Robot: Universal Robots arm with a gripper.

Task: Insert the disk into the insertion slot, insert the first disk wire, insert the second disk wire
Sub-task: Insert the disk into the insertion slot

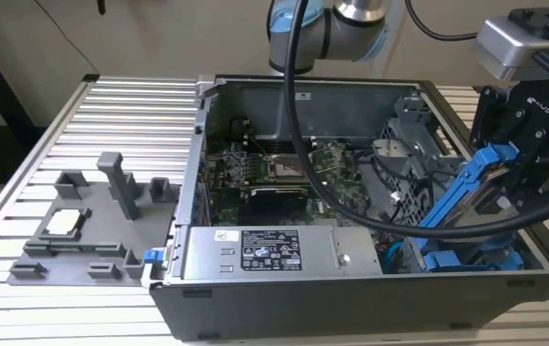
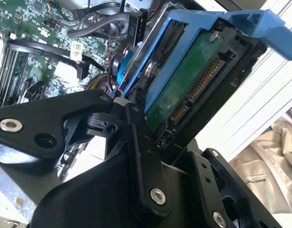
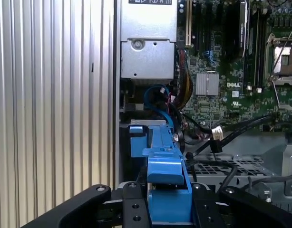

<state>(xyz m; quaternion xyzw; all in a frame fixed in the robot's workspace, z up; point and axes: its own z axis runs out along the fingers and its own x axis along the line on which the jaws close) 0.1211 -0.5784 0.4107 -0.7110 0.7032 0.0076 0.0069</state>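
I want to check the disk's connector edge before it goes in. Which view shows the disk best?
The second wrist view: the disk shows its green board and connector row close up. The exterior view shows it tilted over the case; the first wrist view sees its blue carrier edge-on in the claw.

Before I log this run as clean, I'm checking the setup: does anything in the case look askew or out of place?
The disk hangs steeply tilted in the gripper, above the insertion slot at the exterior view's right, and is not seated in it. That suits a held part. Nothing looks damaged or spilled.
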